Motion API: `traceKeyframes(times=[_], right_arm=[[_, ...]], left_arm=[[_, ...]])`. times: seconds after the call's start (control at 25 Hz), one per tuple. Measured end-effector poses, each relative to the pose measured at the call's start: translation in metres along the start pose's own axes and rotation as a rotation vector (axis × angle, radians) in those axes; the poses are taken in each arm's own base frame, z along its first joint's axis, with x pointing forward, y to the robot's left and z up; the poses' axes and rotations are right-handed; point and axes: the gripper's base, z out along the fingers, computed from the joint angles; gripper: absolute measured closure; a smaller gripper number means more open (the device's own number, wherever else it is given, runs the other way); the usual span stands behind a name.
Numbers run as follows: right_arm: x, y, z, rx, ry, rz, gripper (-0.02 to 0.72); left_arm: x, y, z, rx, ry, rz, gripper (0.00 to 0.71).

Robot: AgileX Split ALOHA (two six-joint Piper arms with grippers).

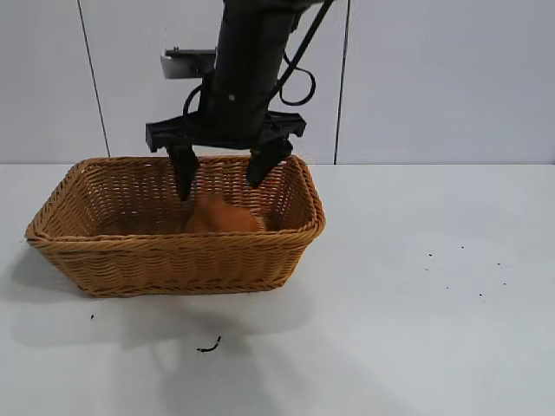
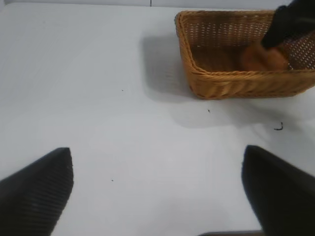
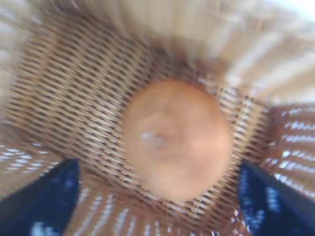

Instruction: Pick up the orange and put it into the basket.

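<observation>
The orange lies inside the basket, on its woven bottom near the middle. The right gripper hangs just above it, fingers spread apart and grasping nothing. The left gripper hovers over the white bench, well apart from the basket, fingers released. No writing is readable anywhere.

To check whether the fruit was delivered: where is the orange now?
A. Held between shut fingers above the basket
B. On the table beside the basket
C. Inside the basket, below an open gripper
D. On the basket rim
C: the orange lies inside the basket, and the right gripper hangs over it with its fingers spread apart, not touching the fruit.
</observation>
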Motion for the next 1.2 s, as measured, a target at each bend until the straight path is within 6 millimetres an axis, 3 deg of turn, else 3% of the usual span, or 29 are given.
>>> traceKeyframes(times=[0.12,0.24,0.6,0.76,0.96,1.2], right_arm=[[-0.004,-0.021,-0.006,0.021,-0.016,0.039,0.063],[-0.004,-0.058,-0.005,0.057,-0.007,0.105,0.064],[0.015,-0.2,-0.015,0.194,-0.005,0.354,0.064],[0.031,-0.249,-0.023,0.239,-0.006,0.453,0.064],[0.044,-0.281,-0.029,0.269,-0.006,0.526,0.064],[0.067,-0.276,-0.016,0.24,0.108,0.54,0.064]], left_arm=[[0.0,0.0,0.0,0.0,0.0,0.0,0.044],[0.0,0.0,0.0,0.0,0.0,0.0,0.044],[0.0,0.0,0.0,0.0,0.0,0.0,0.044],[0.0,0.0,0.0,0.0,0.0,0.0,0.044],[0.0,0.0,0.0,0.0,0.0,0.0,0.044],[0.0,0.0,0.0,0.0,0.0,0.0,0.044]])
